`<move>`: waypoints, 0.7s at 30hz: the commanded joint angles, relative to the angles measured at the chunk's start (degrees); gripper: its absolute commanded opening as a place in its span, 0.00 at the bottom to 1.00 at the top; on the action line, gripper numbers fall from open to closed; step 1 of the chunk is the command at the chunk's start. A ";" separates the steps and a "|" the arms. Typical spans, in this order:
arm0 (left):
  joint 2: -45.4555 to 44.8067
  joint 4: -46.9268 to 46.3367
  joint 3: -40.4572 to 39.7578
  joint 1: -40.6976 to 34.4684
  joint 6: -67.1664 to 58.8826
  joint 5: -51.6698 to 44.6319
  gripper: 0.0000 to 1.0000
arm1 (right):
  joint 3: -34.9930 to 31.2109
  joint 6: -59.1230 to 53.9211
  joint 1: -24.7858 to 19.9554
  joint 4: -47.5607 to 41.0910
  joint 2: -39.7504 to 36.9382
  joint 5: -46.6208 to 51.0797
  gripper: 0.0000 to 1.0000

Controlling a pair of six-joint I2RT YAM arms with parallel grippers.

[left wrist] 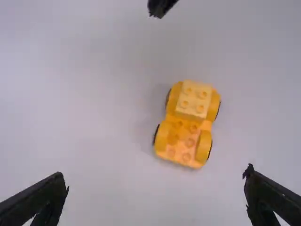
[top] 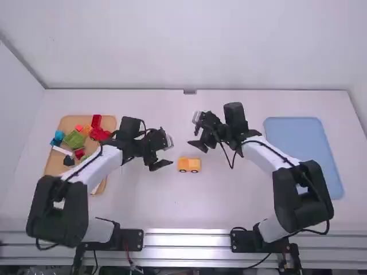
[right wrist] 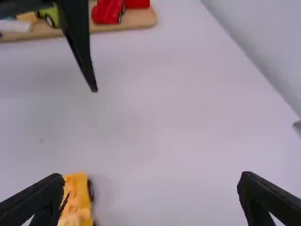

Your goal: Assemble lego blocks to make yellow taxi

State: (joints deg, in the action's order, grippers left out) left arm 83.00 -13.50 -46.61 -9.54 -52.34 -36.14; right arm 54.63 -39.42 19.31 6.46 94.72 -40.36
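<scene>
one white counter point(top: 183, 212) bears a blue tray point(top: 298, 143) at its right, a wooden tray point(top: 67, 122) at its left; the left pincer point(top: 163, 160) and right pincer point(top: 195, 138) both gape wide, empty; the yellow taxi point(top: 189, 165) sits near them.

Soft, even light is filling the high view and glinting along the metal rail point(top: 186, 240). The left wrist view is looking dimmer, the yellow car point(left wrist: 190, 127) casting a faint shadow.
</scene>
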 commanded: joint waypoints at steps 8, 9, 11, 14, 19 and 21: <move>-15.12 4.46 0.28 2.60 52.54 46.56 0.99 | 7.37 5.18 8.26 3.34 -0.20 -8.04 0.98; -16.04 4.00 0.28 3.10 54.36 47.87 0.99 | 8.37 5.18 8.96 2.80 -0.13 -7.98 0.98; -18.80 2.21 0.28 5.22 60.57 50.29 0.99 | 11.78 5.16 10.97 0.72 0.31 -7.39 0.98; -21.49 -0.26 0.26 8.72 66.53 50.73 0.99 | 15.34 5.20 12.59 -2.12 1.14 -6.95 0.98; -26.51 -7.45 0.28 21.38 75.06 50.01 0.99 | 22.58 9.35 14.78 -3.39 6.08 -7.87 0.98; -27.30 -8.74 0.28 24.41 75.01 48.43 0.99 | 24.13 9.64 15.32 -3.98 7.19 -7.93 0.98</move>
State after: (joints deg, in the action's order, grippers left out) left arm 57.04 -21.76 -46.59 12.40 17.93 12.25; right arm 76.40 -32.18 34.24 2.76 99.72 -47.64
